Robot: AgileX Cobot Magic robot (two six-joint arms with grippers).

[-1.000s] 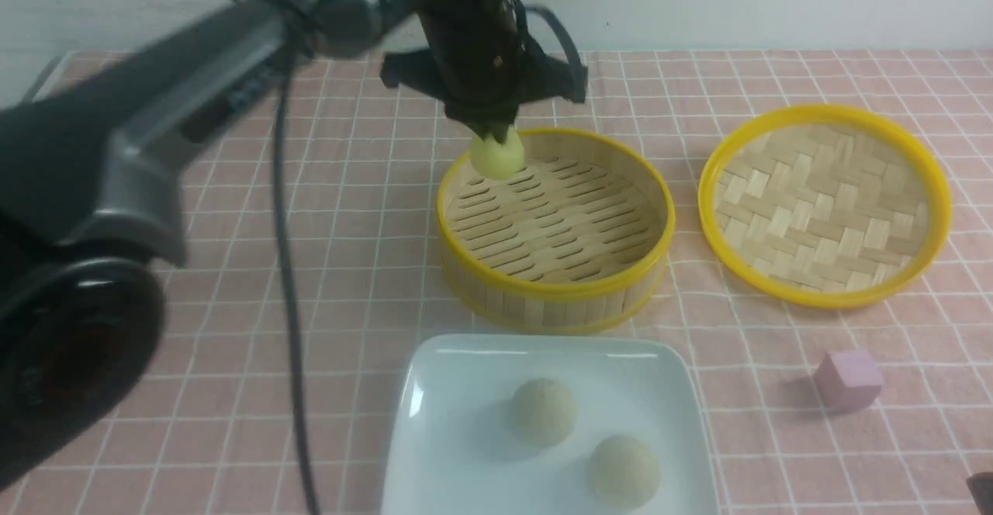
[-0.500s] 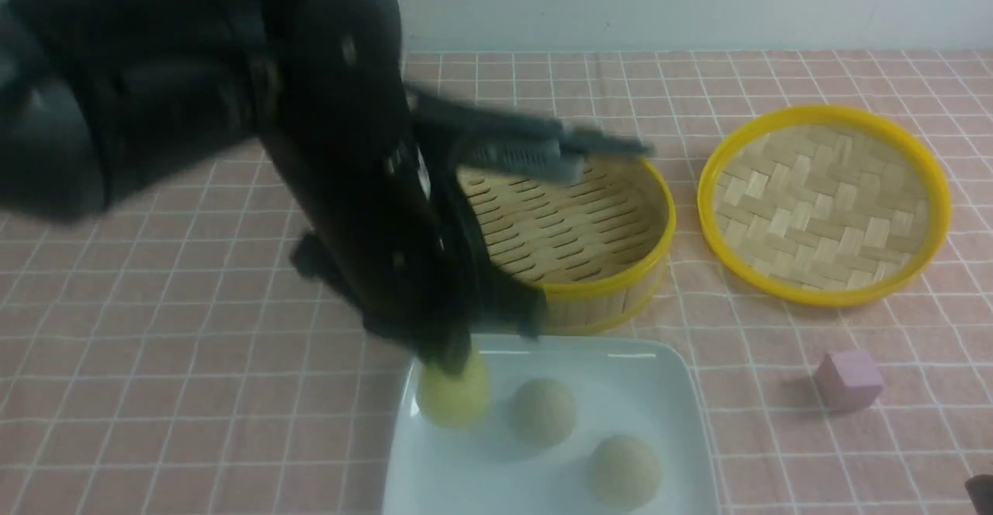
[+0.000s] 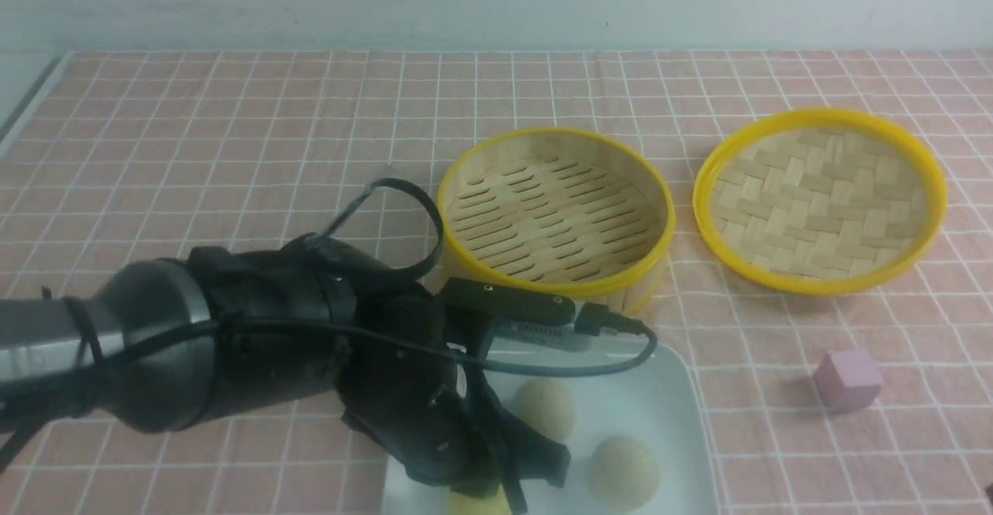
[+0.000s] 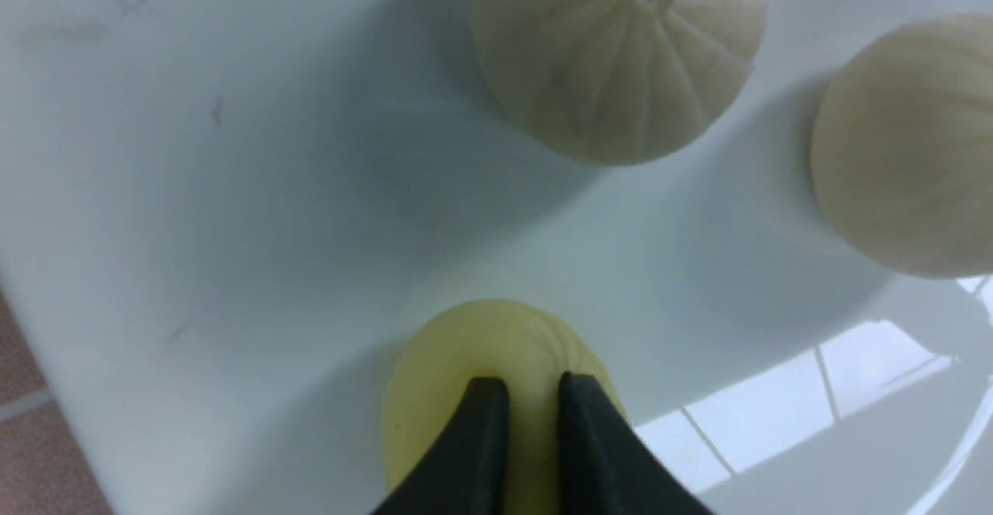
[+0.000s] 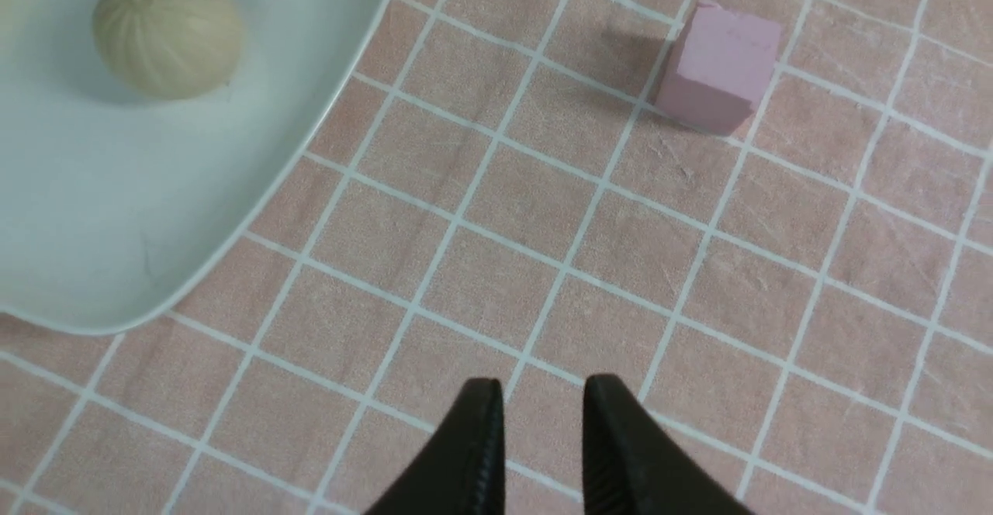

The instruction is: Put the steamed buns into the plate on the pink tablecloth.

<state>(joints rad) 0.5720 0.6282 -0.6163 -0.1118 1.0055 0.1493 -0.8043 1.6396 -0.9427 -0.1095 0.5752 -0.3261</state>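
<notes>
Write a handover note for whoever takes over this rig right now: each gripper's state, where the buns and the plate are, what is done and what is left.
Left gripper: fingertips pinch the top of the yellow bun, which is down on the plate.
Right gripper: jaws slightly apart, empty, above the pink tablecloth beside the plate.
Rear pale bun and front pale bun lie on the plate; the steamer basket holds nothing.
Done: all three buns are at the plate.
Left: let go of the yellow bun and lift the left arm clear.
</notes>
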